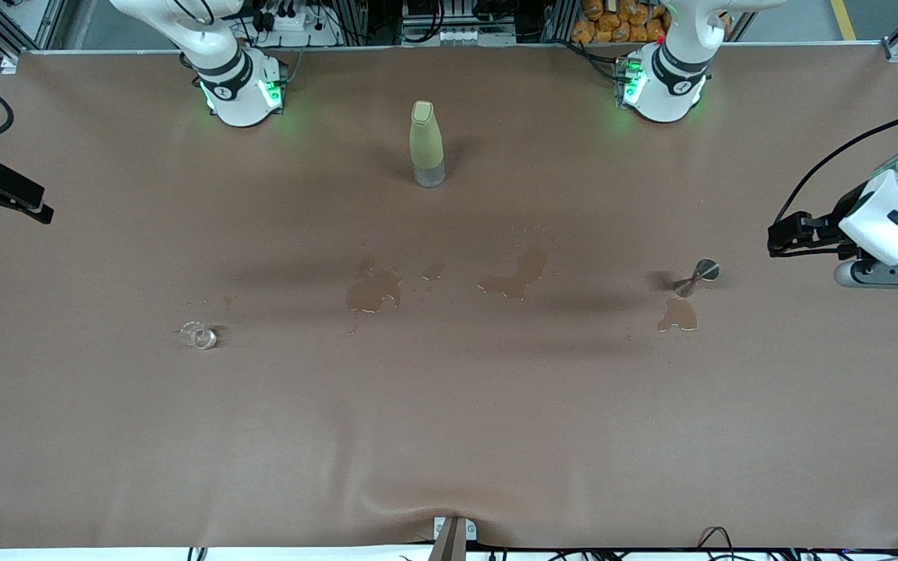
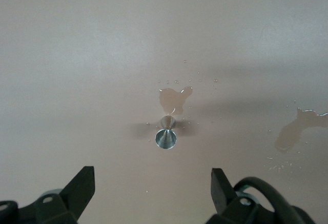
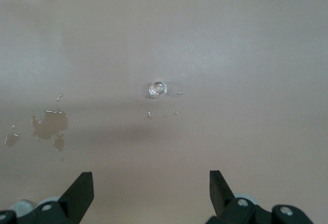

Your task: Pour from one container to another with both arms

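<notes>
My left hand [image 2: 152, 190] hangs spread and empty over the table [image 1: 449, 436] near the steel jigger [image 1: 700, 274], my right hand [image 3: 151, 193] likewise near the small glass [image 1: 199, 336]. I should straddle each squarely; spilled puddles [image 1: 373, 290] suggest slippery surfaces.

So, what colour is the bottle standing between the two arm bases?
Pale olive green; the bottle has a clear base, seen best in the front view.

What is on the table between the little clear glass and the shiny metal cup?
Between the clear glass and the metal cup, the front view shows only wet puddles on the brown cloth; the bottle stands farther from the camera.
</notes>
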Robot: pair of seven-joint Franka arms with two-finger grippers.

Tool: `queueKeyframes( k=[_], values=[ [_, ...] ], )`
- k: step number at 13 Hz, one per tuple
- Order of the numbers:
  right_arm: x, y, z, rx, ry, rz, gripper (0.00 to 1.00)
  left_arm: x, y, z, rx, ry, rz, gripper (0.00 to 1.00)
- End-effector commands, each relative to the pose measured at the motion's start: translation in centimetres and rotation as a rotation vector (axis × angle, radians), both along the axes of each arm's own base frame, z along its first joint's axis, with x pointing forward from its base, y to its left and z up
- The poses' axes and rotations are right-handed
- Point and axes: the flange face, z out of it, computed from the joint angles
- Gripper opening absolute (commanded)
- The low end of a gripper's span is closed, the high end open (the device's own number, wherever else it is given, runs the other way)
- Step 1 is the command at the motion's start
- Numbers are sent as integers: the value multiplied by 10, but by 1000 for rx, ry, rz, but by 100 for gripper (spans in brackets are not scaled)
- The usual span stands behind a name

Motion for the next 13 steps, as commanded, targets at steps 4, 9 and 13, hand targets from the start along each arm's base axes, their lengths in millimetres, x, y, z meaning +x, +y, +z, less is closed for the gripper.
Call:
queueKeyframes(
  k=[4,9,13],
  values=[
    [-8,-4,6,0,-2,-16,100,-7,-1,2,-20,-5,1,100],
    [-5,-10,8,2,-10,-17,100,-4,-1,-3,-20,0,-7,100],
    [-6,-8,12,2,-17,-16,100,-4,-3,-6,-21,6,-10,100]
  ],
)
